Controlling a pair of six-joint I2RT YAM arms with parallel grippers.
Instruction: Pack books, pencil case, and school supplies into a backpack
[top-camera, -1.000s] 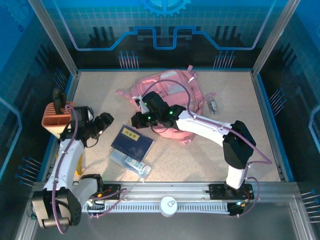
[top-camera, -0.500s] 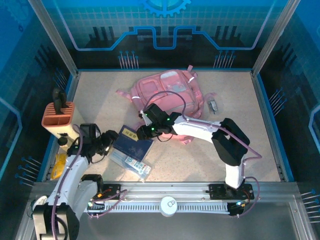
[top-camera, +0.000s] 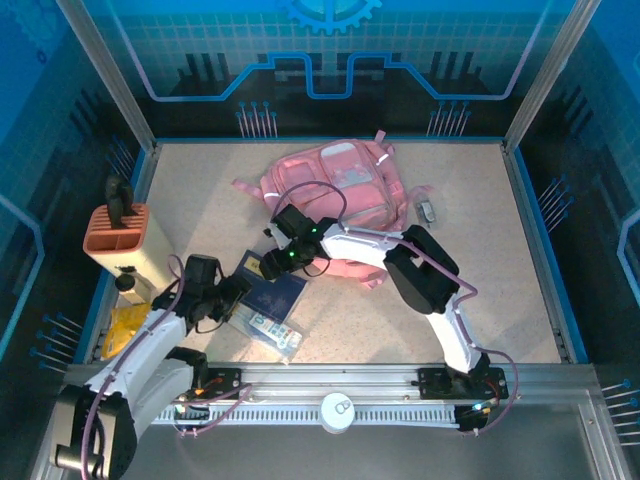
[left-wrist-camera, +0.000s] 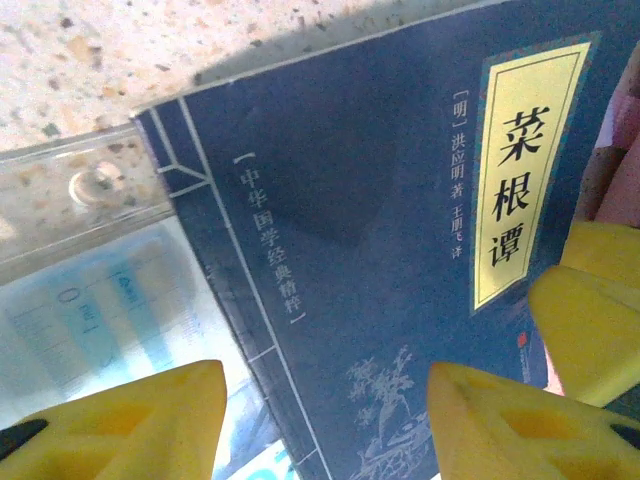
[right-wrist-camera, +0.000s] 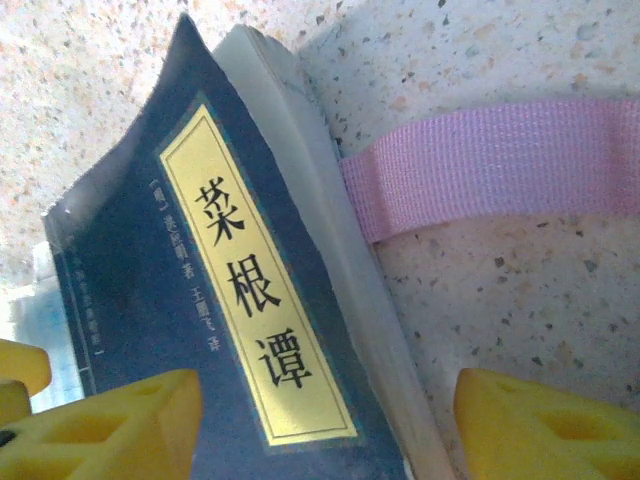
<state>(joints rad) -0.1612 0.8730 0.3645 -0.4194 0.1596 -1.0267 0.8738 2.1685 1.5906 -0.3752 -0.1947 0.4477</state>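
Top external view had both arms reaching low to one navy book (top-camera: 275, 292). The left arm ran forward from its base, with the left gripper (top-camera: 236, 291) at the book's left edge. The right arm folded sharply at the elbow and stretched leftward, with the right gripper (top-camera: 272, 264) at the book's far corner. Left wrist view showed the left jaws apart and clamped on nothing; the book's spine edge lay between them, and the pale pencil case (left-wrist-camera: 95, 300) sat under the book, ahead of one finger. Right wrist view showed the right jaws spread wide, with the book's page edge between them and a pink strap (right-wrist-camera: 480, 180) ahead of the other finger. The pink backpack (top-camera: 340, 180) lay just beyond the right gripper.
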